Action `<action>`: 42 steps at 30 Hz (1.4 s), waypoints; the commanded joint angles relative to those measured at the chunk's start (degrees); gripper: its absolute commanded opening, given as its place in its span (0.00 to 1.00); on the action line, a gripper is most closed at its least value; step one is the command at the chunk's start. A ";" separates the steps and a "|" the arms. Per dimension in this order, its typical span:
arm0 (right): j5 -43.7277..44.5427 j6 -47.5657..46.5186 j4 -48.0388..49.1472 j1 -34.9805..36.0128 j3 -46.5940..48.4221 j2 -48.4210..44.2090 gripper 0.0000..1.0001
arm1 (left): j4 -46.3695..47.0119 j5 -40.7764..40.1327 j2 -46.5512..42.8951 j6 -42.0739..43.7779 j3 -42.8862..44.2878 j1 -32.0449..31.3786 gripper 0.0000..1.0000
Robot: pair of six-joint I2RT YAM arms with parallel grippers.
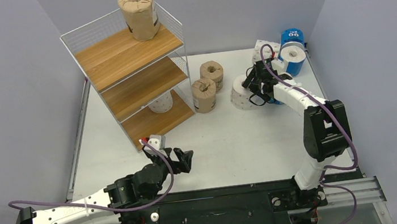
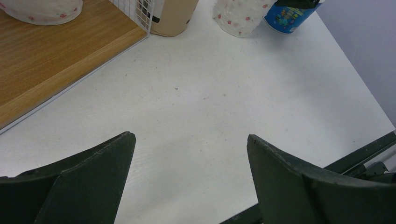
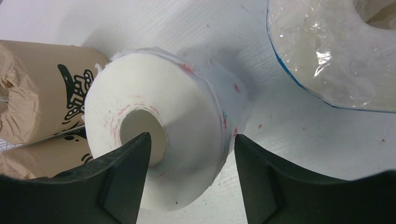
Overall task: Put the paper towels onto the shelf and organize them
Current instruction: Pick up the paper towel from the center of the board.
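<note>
The shelf (image 1: 121,56) stands at the back left. A brown paper towel roll (image 1: 139,13) sits on its top board and a white one (image 1: 161,102) on the bottom board. Two more brown rolls (image 1: 204,94) stand on the table beside it. My right gripper (image 3: 192,140) is open astride the wall of a standing white roll (image 3: 187,102). One finger is at the core hole, the other against the roll's outside. My left gripper (image 2: 191,137) hangs open and empty over bare table in front of the shelf board (image 2: 46,51).
Blue-wrapped rolls (image 1: 293,46) and another white roll (image 1: 260,50) crowd the back right corner behind the right arm. A plastic-wrapped roll (image 3: 327,51) lies right beside the gripped-around white one. Grey walls enclose the table (image 1: 234,142) on three sides.
</note>
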 commanded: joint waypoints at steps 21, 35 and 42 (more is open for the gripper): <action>2.79 -2.19 -2.84 4.40 -3.89 -11.11 0.27 | -10.79 -7.64 -12.46 -4.21 0.45 -0.13 0.89; 6.81 -4.82 -6.70 15.71 -17.59 -28.96 0.26 | -18.69 -10.33 -17.30 -4.34 4.46 -0.13 0.91; 10.61 -2.34 -6.32 27.96 -17.43 -30.69 0.26 | -24.15 -13.54 -18.95 -4.89 7.39 -0.09 0.92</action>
